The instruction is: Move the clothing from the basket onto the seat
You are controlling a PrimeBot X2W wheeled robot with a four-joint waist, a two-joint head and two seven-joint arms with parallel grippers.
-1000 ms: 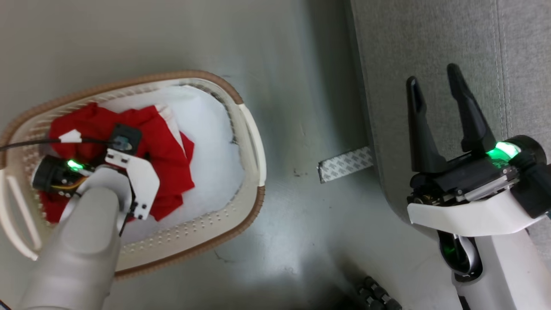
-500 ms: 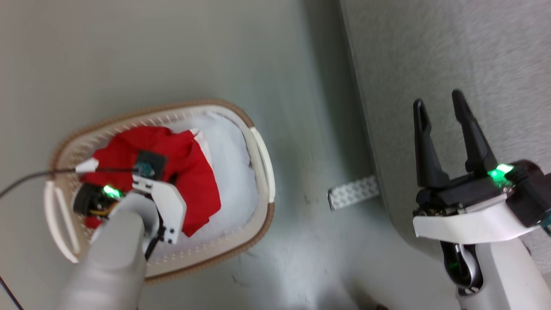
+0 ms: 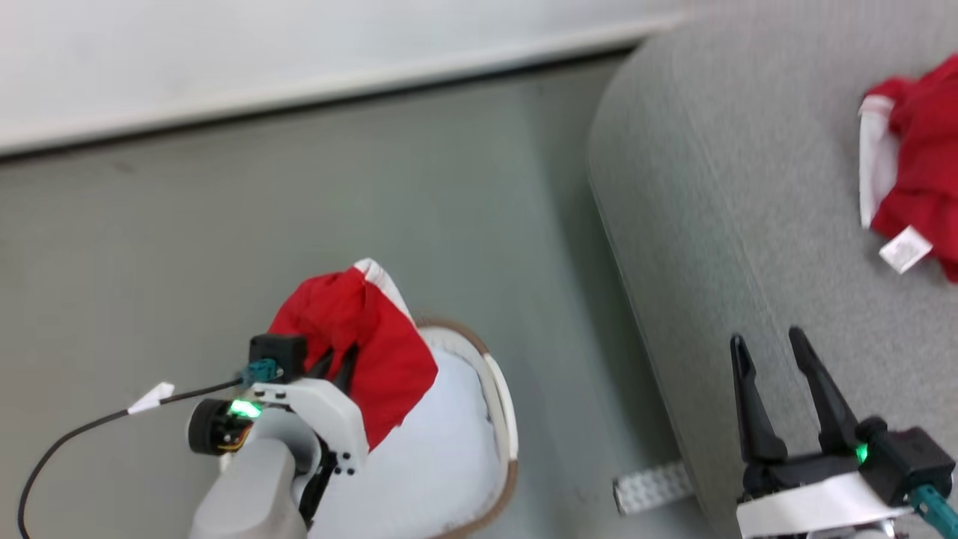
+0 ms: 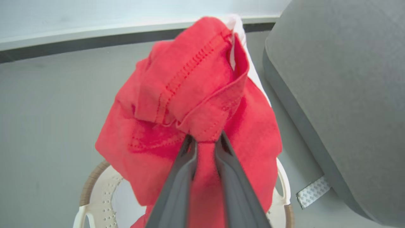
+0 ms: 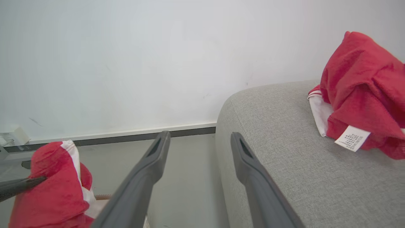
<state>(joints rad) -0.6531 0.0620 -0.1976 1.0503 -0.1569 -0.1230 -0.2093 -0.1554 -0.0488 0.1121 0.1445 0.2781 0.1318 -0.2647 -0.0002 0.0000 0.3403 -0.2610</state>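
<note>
Left wrist view has my left fingers (image 4: 180,180) pinched nearly together on a fold of the red garment (image 4: 190,101), holding it bunched above the basket (image 4: 90,182). The cloth is bright red and soft, with a row of stitching along one hem and a strip of white trim at its top edge. It droops around both fingers, and its lower end hangs over the basket's opening; whether that end is free of the basket I cannot tell. In the head view the sofa (image 3: 718,224) lies to the right of the basket, across a strip of grey floor (image 3: 299,209). A second red garment (image 3: 917,172) lies crumpled on the sofa, showing its white trim and a small white label (image 3: 905,249). My right fingers (image 3: 752,419) are spread apart, gripping nothing, over the sofa's edge.

A second ago the garment lay in the bottom of the basket with my left wrist reached down onto it; now it is up off the bottom. The head camera has tilted since, bringing the wall (image 3: 224,60) and the second garment into the picture. My right fingers keep the same spread.
</note>
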